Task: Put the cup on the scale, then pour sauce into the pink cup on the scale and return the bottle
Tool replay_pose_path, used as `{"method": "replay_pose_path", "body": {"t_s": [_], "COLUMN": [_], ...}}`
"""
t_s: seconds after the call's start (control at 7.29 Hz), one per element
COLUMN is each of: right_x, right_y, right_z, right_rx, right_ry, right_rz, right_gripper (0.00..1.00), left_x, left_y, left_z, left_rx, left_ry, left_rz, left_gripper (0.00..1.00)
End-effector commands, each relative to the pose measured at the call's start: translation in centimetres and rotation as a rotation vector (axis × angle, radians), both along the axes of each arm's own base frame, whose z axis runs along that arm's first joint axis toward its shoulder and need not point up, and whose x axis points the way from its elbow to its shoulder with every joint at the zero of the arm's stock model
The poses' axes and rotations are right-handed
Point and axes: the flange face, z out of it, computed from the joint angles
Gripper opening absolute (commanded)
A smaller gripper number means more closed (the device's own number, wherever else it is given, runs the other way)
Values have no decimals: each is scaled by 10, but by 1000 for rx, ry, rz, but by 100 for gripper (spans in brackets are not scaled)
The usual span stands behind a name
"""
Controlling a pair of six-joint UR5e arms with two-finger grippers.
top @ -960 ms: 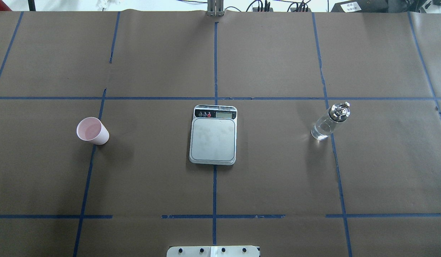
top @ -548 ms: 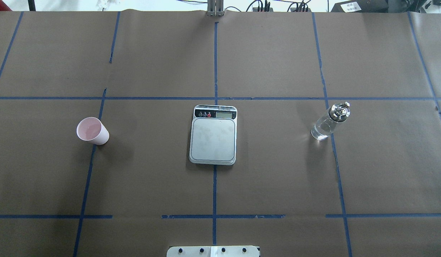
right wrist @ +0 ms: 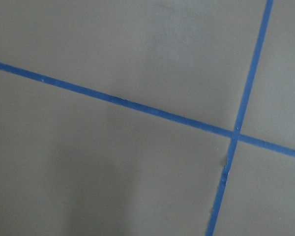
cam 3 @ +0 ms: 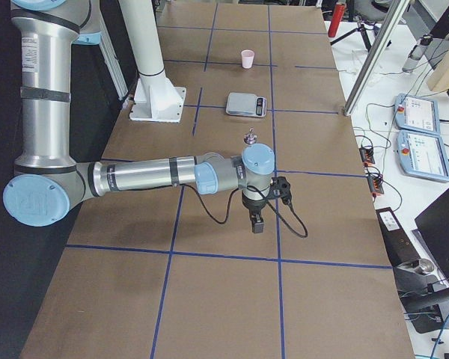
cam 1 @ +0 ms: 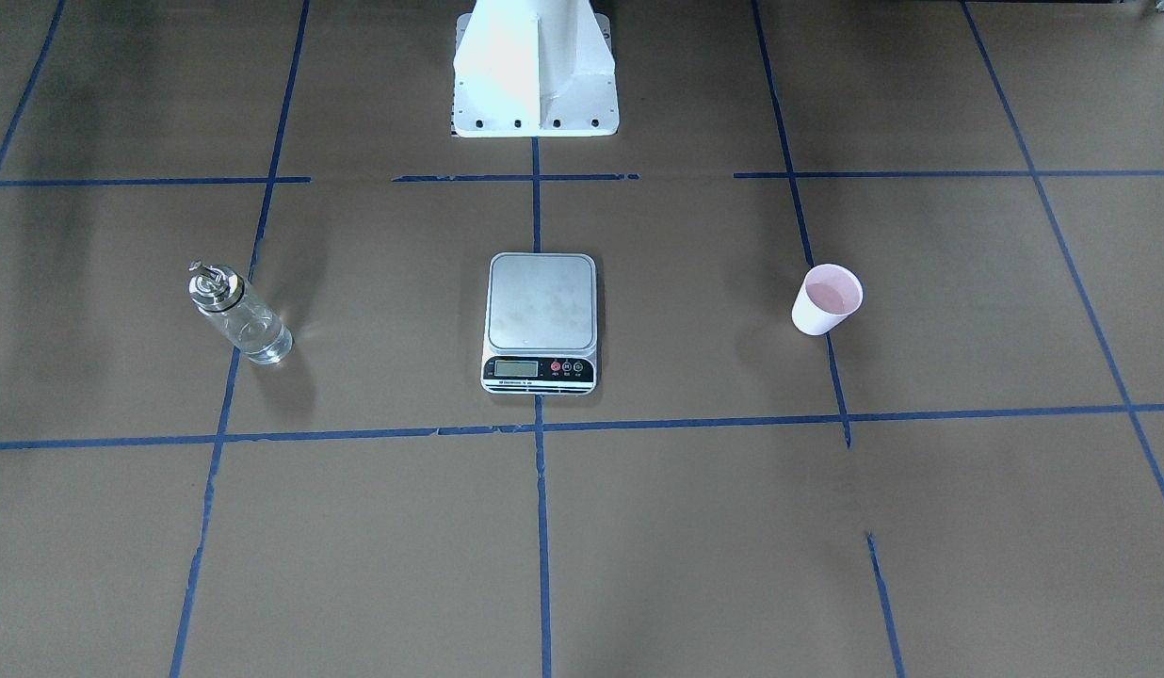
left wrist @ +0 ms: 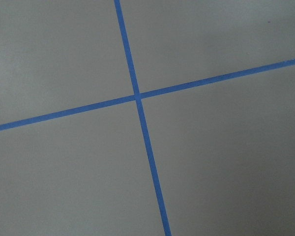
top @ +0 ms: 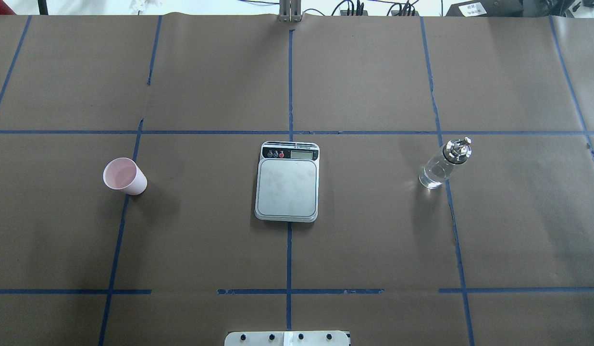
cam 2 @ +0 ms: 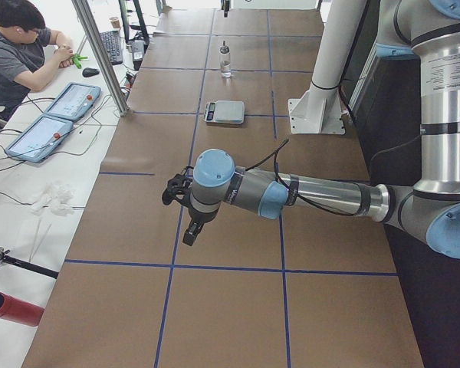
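Note the table covering of brown paper (top: 374, 72), creased in places and divided into large rectangles by blue tape lines (top: 289, 81). Find the white robot pedestal (cam 1: 535, 66) bolted at the table's near edge on the centre line. Beyond the table's operator side, observe a seated person (cam 2: 19, 46) in a grey shirt, two blue-framed pendants (cam 2: 54, 115) with cables, and a red cylinder (cam 2: 11, 308) lying on the white side bench. Locate the scale (top: 287, 187) flat on the centre tape line, black display strip turned away from the robot. Locate the cup (top: 124, 176) upright on the paper on the robot's left, touching a tape line and well apart from the scale. Locate the bottle (top: 441, 166) upright on a tape line on the robot's right, also well apart from the scale, with the sauce (top: 431, 177) barely discernible through the glass. Treat the scale's display and button markings as too small to read. See the left gripper (cam 2: 190, 234) and the right gripper (cam 3: 257, 222) pointing down above bare paper toward the table's ends, away from all three items; cannot tell from these side views whether either is released or clenched. In both wrist views, find only crossing tape lines on paper.
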Motion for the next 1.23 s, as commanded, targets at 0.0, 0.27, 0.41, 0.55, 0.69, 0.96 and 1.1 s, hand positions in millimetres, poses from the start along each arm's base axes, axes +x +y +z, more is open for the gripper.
{"method": "replay_pose_path", "body": {"t_s": [0.0,0.27,0.41,0.55,0.69,0.96,1.1], "right_x": [-4,-3,-4,-6,-6,-5,-5], "right_y": [-11,-13,-16,-23,-25,-21,-20], "right_z": [-21,-26,-32,-48,-51,-48,-46], "right_rx": [130,127,93,38,51,88,87], "right_ry": [-27,-37,-63,-94,-95,-106,-106], "right_rz": [6,29,82,164,163,166,167], "right_gripper": [100,100,100,100,100,100,100], "left_x": [1,6,7,8,37,90,112], "left_y": [-2,-16,-19,-16,-19,-18,-16], "left_z": [-37,-39,-40,-43,-42,-55,-67], "left_rx": [334,403,416,463,416,201,155], "left_ry": [0,68,71,73,105,204,175], "left_rz": [-4,44,53,56,95,14,-84], "left_gripper": [100,100,100,100,100,100,100]}}
